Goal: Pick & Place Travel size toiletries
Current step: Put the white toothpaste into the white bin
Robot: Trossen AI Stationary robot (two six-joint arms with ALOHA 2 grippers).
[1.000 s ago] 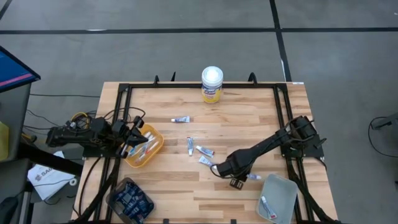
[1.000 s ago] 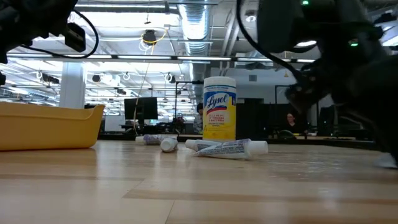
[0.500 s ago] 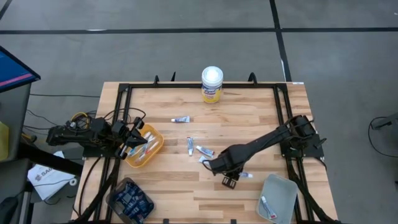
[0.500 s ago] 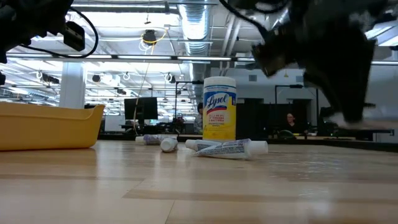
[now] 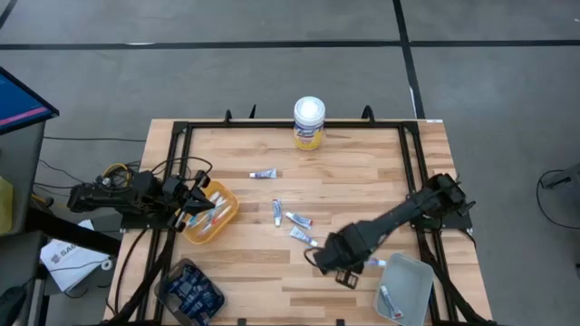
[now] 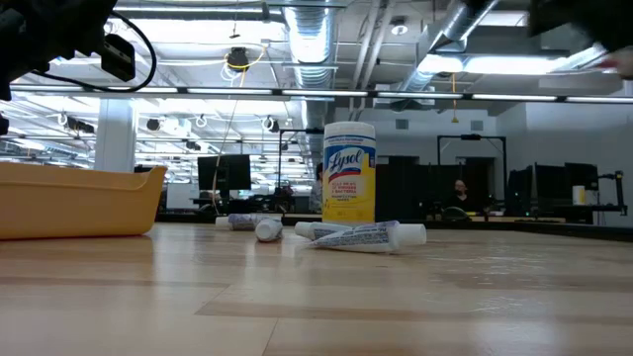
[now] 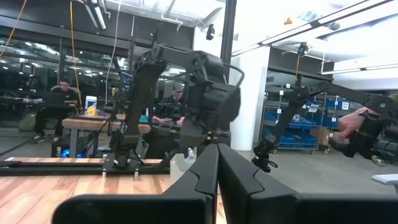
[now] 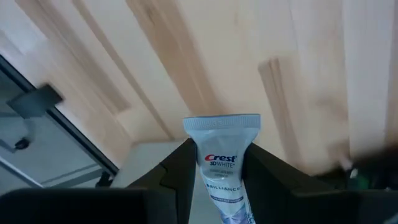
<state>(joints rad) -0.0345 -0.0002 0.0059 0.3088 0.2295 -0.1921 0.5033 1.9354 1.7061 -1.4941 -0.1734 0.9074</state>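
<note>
Right wrist view: the right tool (image 8: pixel 214 177) pinches a white Crest tube (image 8: pixel 222 165) above the wooden counter (image 8: pixel 205 56); high view puts it just beside the grey tray (image 5: pixel 403 288); left tool (image 5: pixel 192 210), pressed together, hangs over the yellow bin (image 5: pixel 222 217).

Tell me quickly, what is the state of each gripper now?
Left gripper: closed, holding nothing, by the yellow bin.
Right gripper: closed on a Crest tube.
</note>
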